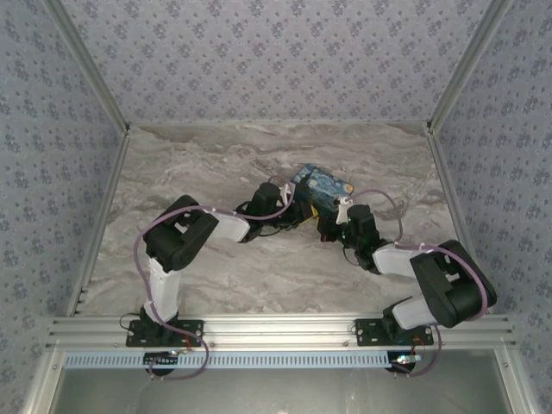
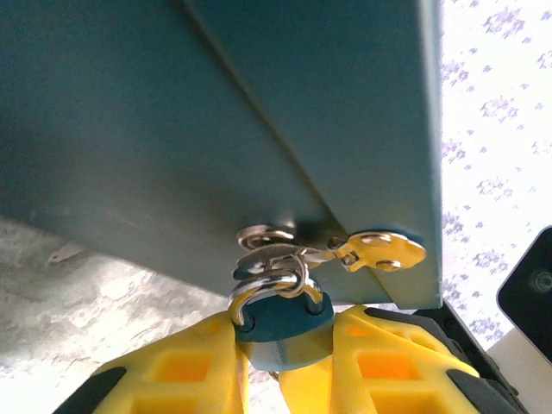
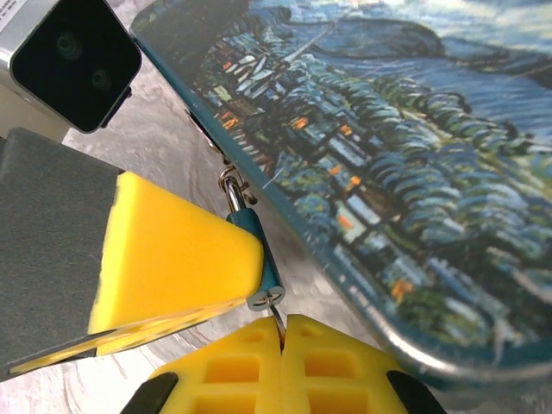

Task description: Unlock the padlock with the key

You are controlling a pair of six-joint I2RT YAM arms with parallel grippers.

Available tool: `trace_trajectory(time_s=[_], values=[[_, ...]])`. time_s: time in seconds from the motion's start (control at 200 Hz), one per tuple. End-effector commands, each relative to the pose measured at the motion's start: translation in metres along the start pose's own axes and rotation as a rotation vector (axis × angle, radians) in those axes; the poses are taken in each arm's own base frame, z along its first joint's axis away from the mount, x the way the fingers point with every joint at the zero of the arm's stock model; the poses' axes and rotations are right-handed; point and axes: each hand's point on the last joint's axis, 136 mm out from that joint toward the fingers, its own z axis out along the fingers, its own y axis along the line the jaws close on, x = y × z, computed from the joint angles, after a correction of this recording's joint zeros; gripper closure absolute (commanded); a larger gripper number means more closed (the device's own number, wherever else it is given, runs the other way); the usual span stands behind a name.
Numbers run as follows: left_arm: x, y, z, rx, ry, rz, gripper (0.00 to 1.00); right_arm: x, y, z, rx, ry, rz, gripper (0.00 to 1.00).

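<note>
Overhead camera: finds left arm (image 1: 185, 233) and right arm (image 1: 440, 280) reaching inward to the near side of the starry-night box (image 1: 321, 183) on the marble tabletop (image 1: 198, 164). Left wrist camera: catches left gripper (image 2: 285, 338) pinching the teal padlock (image 2: 285, 315), shackle (image 2: 263, 289) threaded through the box's hasp (image 2: 379, 252). Right wrist camera: shows right gripper (image 3: 283, 332) pressed together on the thin key (image 3: 277, 316), key tip at the padlock's underside.

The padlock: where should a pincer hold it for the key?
Grip the padlock by its solid body, one finger on each side, from the side away from the box, as the left pincer does. Its thin shackle is hooked in the latch; the keyhole end must be free.
</note>
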Motion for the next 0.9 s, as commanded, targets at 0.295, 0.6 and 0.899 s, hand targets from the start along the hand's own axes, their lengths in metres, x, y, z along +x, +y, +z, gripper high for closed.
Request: trace_trajectory(time_s=[0.295, 0.6, 0.899], values=[[0.028, 0.0, 0.009, 0.032, 0.108, -0.007, 0.53, 0.011, -0.001, -0.001, 0.007, -0.041, 0.095, 1.0], [0.002, 0.01, -0.032, 0.011, -0.01, -0.035, 0.32, 0.008, 0.007, -0.01, -0.02, -0.042, 0.268, 1.0], [0.004, 0.008, -0.016, 0.132, 0.003, -0.157, 0.41, 0.004, 0.024, -0.013, -0.068, 0.001, 0.431, 1.0]])
